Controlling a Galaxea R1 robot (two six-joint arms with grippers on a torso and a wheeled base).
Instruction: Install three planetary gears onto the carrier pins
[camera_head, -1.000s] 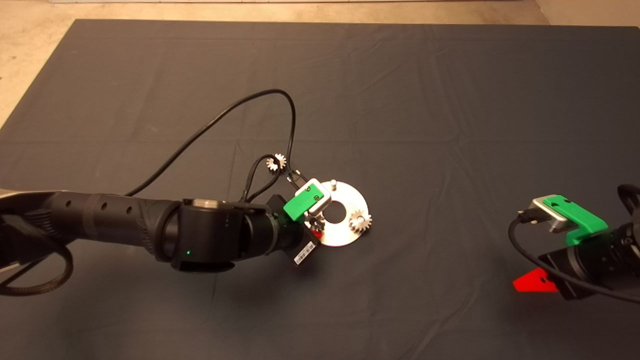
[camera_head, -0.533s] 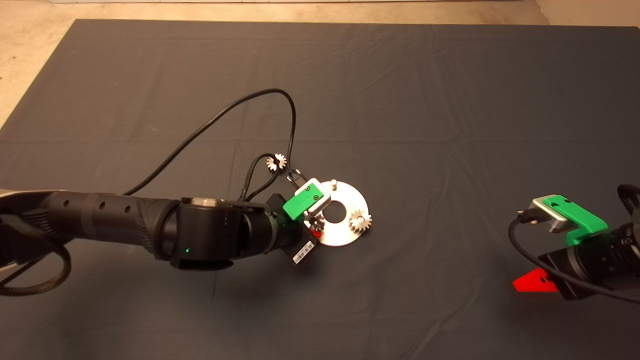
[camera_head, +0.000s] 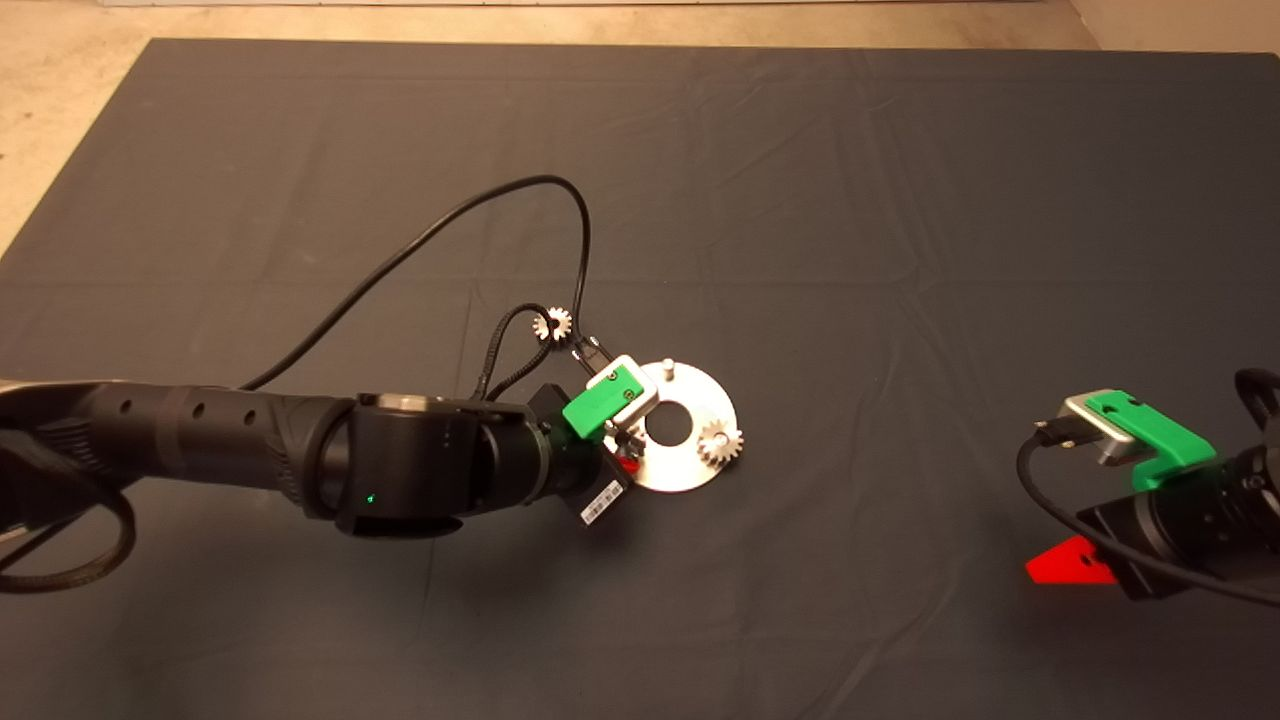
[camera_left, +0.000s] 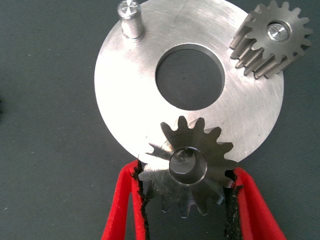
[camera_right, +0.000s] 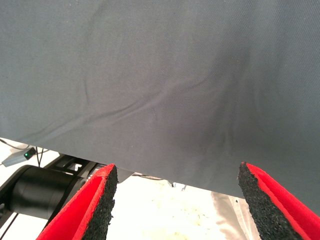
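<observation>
Silver gear (camera_left: 190, 167) — pincer-held (camera_left: 187, 195) — over plate (camera_left: 125, 120).

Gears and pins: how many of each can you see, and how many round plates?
Gears: 3, one on the mat, one seated on the plate, one between the left fingers.
Bare pins: 2.
Round plates: 1.
Total: 6.

Left gripper (camera_left: 186, 187) clamped shut; right gripper (camera_right: 175, 200) parked, spread.

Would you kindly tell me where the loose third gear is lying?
In the head view the loose gear lies on the mat, beside the carrier plate, behind the left hand.
</observation>
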